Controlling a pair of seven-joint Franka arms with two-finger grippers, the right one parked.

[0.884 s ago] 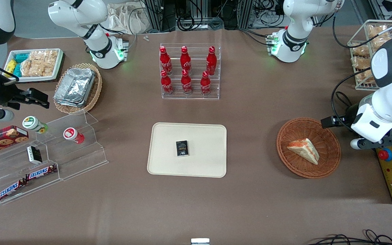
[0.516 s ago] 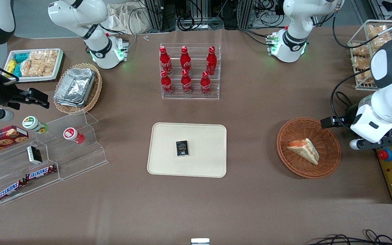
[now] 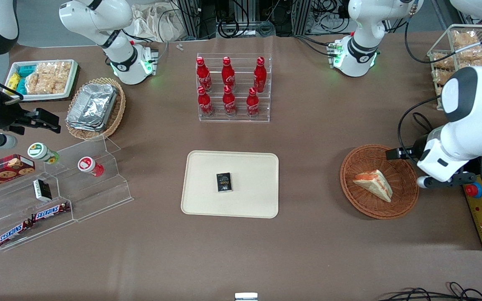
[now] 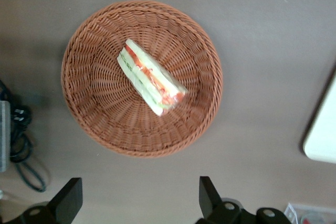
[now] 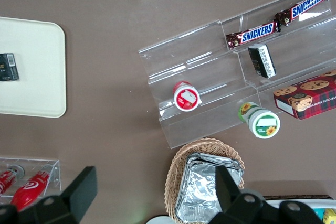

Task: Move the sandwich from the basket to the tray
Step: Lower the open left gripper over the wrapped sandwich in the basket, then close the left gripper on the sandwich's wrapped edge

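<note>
Approach step: the gripper (image 4: 136, 200), jaws apart and empty, hovered beside the basket (image 3: 404, 200); next, descent onto the sandwich (image 3: 373, 184).

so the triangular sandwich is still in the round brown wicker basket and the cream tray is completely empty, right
Not quite. The triangular sandwich does lie in the round reddish-brown wicker basket, but the cream rectangular tray is not empty: the front view shows a small black box on it. The open claw hovers above, beside the basket.

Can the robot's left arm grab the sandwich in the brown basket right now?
Probably yes. The open claw hangs above the round reddish-brown wicker basket, and the triangular pale-bread sandwich lies uncovered inside, with nothing on top of it.
</note>
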